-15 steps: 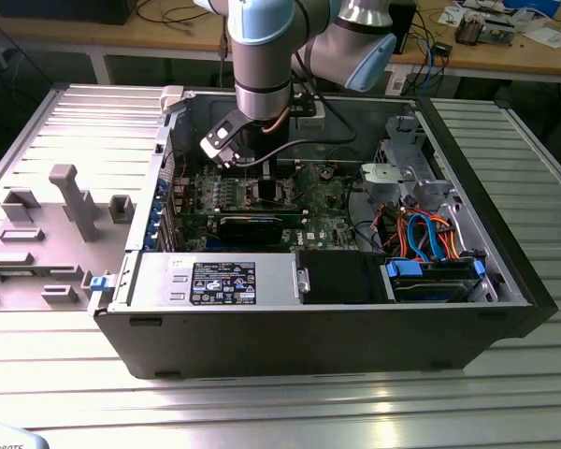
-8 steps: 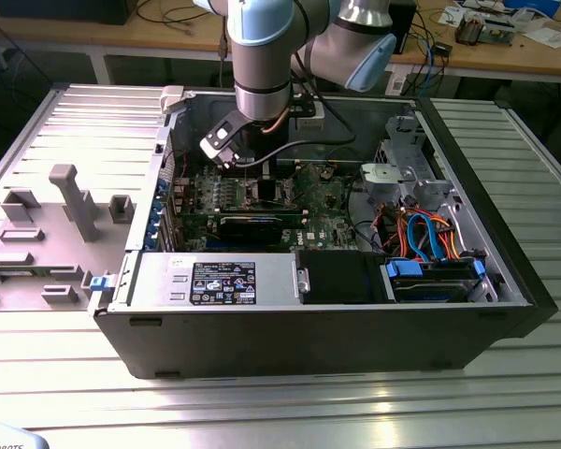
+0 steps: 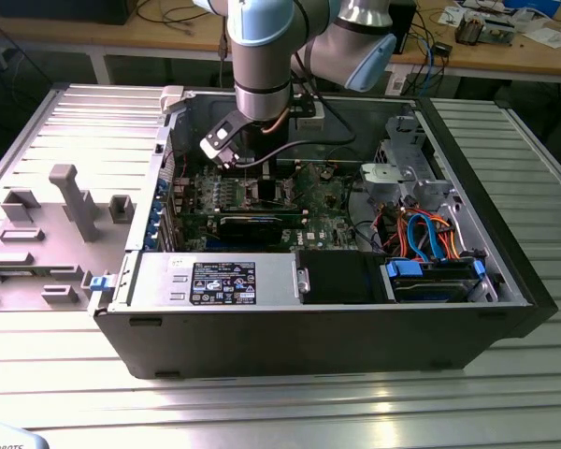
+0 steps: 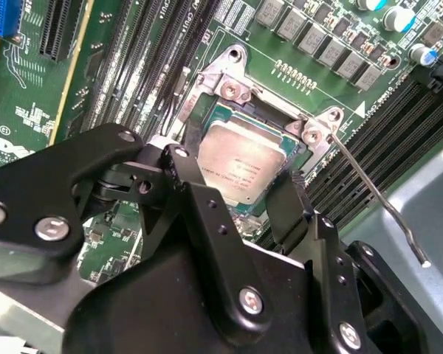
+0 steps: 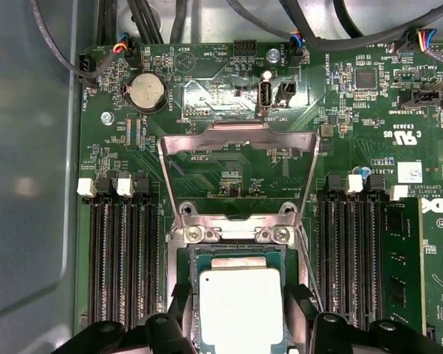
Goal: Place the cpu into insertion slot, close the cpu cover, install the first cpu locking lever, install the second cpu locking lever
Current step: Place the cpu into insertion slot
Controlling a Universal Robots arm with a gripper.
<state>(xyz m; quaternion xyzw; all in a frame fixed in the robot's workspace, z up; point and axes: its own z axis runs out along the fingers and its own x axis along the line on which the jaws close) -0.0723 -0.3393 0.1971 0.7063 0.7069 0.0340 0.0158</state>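
straddling the cpu (image 5: 241,306), the hand (image 4: 232,181) stands open, one finger close beside each edge with a thin gap showing, gripping nothing. the cpu lies flat in the insertion slot (image 5: 188,265), silver top up. the cpu cover (image 5: 236,134) is not yet shut and stands folded back from the slot's hinge edge. risk, as judged: the fingers sit so near the chip that any sideways drift or tilt could nudge it askew. the first wrist view gives the open cover's frame and window. the second wrist view gives a thin locking lever (image 4: 369,190) raised beside the slot. the exterior view gives the arm reaching down toward the far wall of the computer case (image 3: 262,337) on the bench (image 3: 290,412).
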